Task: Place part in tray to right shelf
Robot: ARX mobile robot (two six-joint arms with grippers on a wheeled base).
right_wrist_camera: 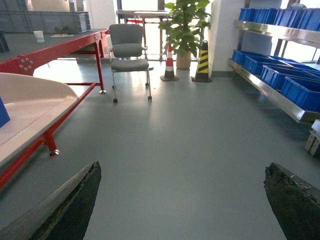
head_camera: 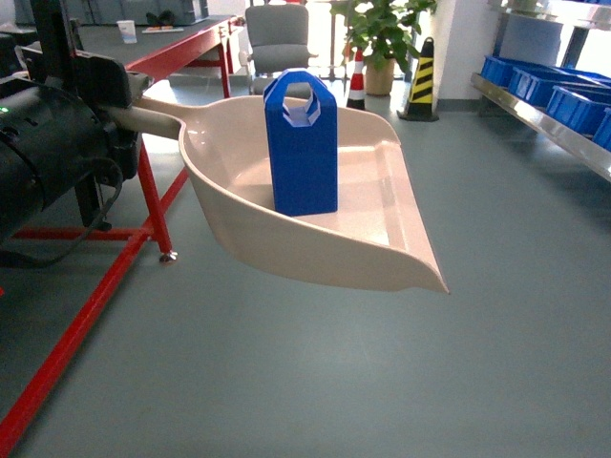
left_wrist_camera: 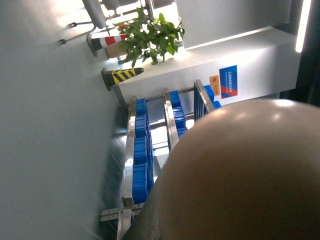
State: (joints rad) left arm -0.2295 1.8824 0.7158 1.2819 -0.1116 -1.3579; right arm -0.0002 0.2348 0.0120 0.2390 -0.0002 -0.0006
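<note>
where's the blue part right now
In the head view the blue part stands upright inside the tray, held above the floor at centre, well left of the shelf.

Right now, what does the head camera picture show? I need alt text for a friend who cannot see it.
A cream tray shaped like a dustpan is held above a grey floor by its handle from the left, with a blue part standing upright inside it. A steel shelf carrying blue crates runs along the right.
</note>
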